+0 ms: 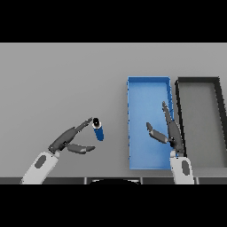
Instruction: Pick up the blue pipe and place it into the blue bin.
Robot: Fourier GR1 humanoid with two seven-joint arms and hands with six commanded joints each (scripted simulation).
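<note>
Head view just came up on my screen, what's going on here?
The left hand is open beside the short blue pipe, fingertips close to its top end, not gripping it. The pipe stands on the grey table, left of the rectangular blue bin. The right hand hovers open over that bin.

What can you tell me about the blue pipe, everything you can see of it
The blue pipe is a short, stubby cylinder, deep blue, with a pale ring around a dark opening at its upper end. It looks smooth and rigid. It rests on the grey table, standing upright, just left of the blue bin and outside it. The left hand reaches toward it, its straight fingers at or very near the pipe's upper end; contact cannot be confirmed. Nothing grips it.
</note>
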